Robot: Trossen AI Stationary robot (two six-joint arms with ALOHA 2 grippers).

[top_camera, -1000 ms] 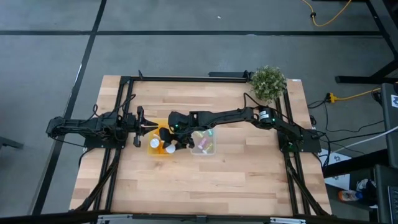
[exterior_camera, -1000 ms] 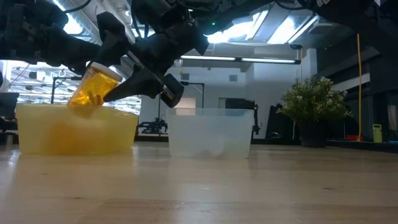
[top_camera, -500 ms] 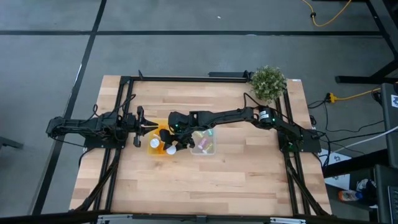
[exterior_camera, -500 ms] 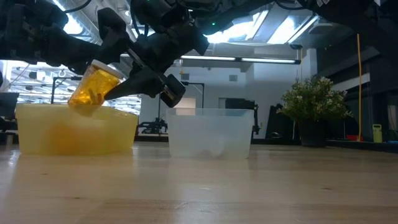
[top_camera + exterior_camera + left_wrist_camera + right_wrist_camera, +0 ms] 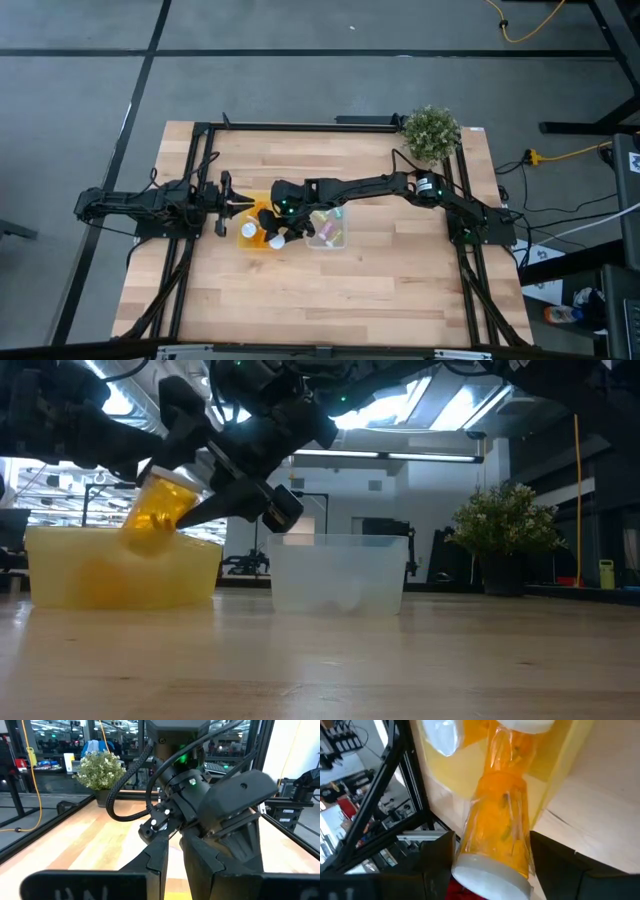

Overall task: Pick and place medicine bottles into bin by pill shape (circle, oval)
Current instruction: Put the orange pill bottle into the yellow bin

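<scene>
High view: wooden bench (image 5: 330, 290), yellow tray (image 5: 247, 236) at centre, clear tray (image 5: 338, 238) a small gap away at 3 o'clock. Right tool (image 5: 205, 485) clamps orange pill bottle (image 5: 155, 515), tilted, over yellow tray; two more bottles (image 5: 440, 735) inside. Left tool (image 5: 226, 205) at tray's 9 o'clock, fingers nearly together, empty.

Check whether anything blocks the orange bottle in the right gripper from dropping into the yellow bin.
Nothing visible blocks it. The right gripper holds the orange bottle tilted just above the yellow bin. Capped bottles already lie inside that bin. The left gripper waits beside it.
</scene>
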